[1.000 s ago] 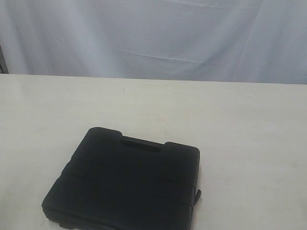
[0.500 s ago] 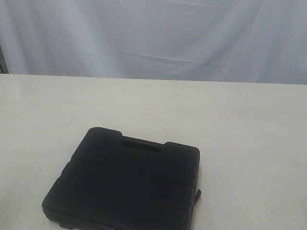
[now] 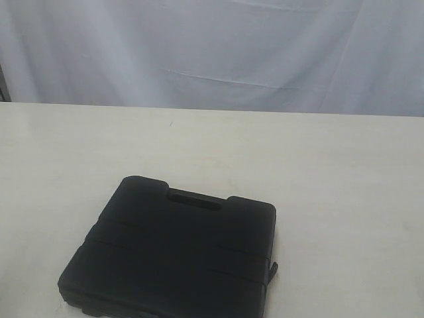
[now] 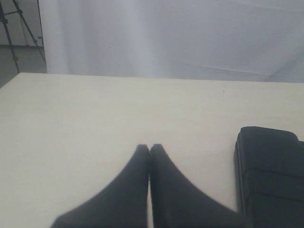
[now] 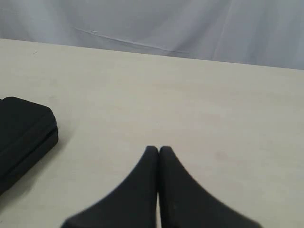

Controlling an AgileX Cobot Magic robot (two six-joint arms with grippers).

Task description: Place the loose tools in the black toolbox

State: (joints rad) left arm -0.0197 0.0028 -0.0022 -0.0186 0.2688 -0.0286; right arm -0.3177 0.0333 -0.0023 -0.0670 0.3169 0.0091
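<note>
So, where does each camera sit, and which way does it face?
Exterior view: raised, looking down across the table over the closed black toolbox toward the white curtain; no arm shows.
Left wrist view: low behind the shut left gripper, facing the curtain.
Right wrist view: likewise, behind the shut right gripper.
All share the black toolbox.

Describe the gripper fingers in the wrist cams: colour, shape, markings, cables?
Left gripper and right gripper look alike: plain matte black fingers, broad at the base and curving in to narrow rounded tips. No markings or cables show. The arms themselves are not in any view.
</note>
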